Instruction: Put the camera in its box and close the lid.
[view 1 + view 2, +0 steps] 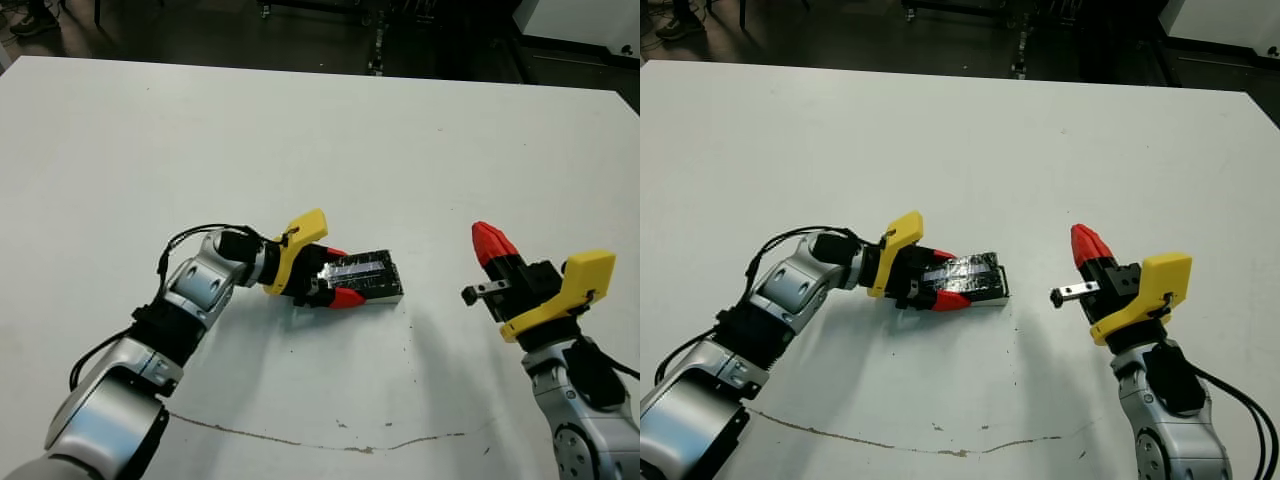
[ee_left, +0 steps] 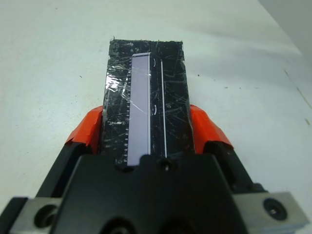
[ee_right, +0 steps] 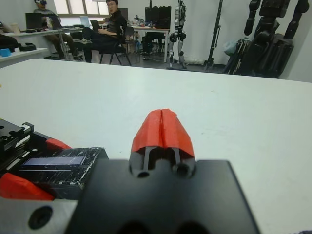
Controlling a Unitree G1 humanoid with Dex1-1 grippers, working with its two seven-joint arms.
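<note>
The lid (image 1: 362, 276), glossy black with a crinkly film top, sits between the fingers of the left claw (image 1: 338, 275), which pinches its long sides. It looks light, stiff and slippery, so gripping the side walls seems wise. The right claw (image 1: 1091, 245), pressed together, hovers well apart over the tabletop (image 1: 300, 140).

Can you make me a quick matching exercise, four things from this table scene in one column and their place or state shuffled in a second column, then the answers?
1. lid
2. left gripper
3. right gripper
4. table

A. fingers together, holding nothing
B. white, with a thin dark line near the front
C. shiny crinkly black, between two red fingers
D. fingers on either side of the lid

Pairs: 1-C, 2-D, 3-A, 4-B
</note>
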